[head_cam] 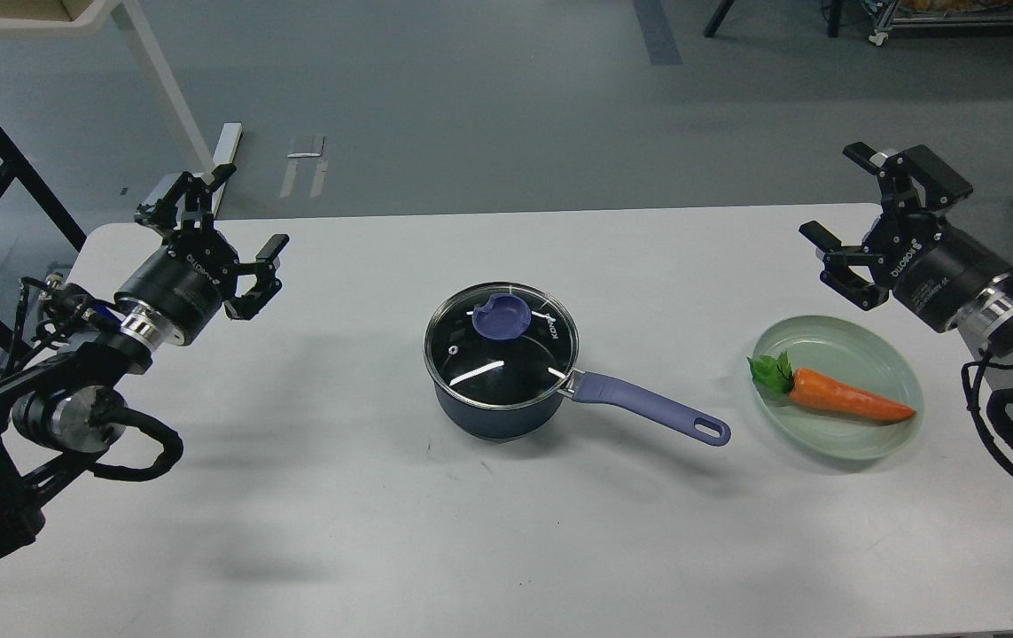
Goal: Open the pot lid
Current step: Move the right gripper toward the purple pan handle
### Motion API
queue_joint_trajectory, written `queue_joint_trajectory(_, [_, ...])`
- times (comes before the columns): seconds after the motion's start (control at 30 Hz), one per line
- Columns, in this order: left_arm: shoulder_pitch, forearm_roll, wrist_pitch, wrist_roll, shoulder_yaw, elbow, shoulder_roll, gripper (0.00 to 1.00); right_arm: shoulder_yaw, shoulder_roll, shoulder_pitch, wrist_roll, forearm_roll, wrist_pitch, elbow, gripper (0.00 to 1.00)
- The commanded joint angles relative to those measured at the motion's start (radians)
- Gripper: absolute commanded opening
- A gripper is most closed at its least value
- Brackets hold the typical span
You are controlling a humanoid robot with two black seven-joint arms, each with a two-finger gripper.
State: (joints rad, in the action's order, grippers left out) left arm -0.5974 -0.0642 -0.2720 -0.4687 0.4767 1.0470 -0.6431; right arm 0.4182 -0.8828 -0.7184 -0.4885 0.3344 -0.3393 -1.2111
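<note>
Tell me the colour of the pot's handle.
Periwinkle purple; the pot handle shows best in the head view.

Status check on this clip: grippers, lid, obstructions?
Left gripper and right gripper open, empty, off to the sides. Pot lid seated on pot. Nothing blocking the knob.

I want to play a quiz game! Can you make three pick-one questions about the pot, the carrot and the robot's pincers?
1. Where is the carrot?
A. on the green plate
B. inside the pot
C. in a pincer

2. What colour is the handle of the pot?
A. red
B. purple
C. yellow

3. Where is the pot lid now?
A. on the table
B. on the pot
C. held up

Answers: 1 A, the carrot lies on the plate. 2 B, the long handle is purple. 3 B, the lid sits on the pot, while the left pincer and right pincer are open and apart from it.
</note>
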Motion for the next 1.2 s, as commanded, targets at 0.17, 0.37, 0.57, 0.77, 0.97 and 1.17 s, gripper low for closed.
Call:
queue_joint_trajectory(0.17, [-0.027,0.001,0.000,-0.008,0.002,-0.001,-0.004,0.99,-0.004,-0.116,-0.154,0.000,0.562,0.013,-0.197,1.00])
queue_joint_trajectory(0.37, [-0.027,0.001,0.000,-0.008,0.003,0.010,-0.006,0.99,-0.084,-0.085,-0.203,0.000,1.007,0.022,-0.291,1.00])
queue_joint_trajectory(0.57, [-0.027,0.001,0.000,-0.016,0.005,0.018,-0.013,0.99,-0.370,-0.021,-0.352,0.000,1.330,0.088,-0.294,1.00])
queue_joint_trajectory(0.77, [-0.027,0.001,-0.001,-0.016,0.008,0.018,-0.020,0.99,-0.443,0.025,-0.401,0.000,1.434,0.088,-0.280,0.99])
queue_joint_trajectory(0.97, [-0.025,0.001,0.002,-0.016,0.007,0.019,-0.020,0.99,-0.499,0.097,-0.401,0.000,1.462,0.089,-0.197,0.98])
queue_joint_trajectory(1.17, [-0.025,0.001,0.005,-0.016,0.003,0.027,-0.020,0.99,-0.507,0.110,-0.398,0.000,1.463,0.089,-0.177,0.93])
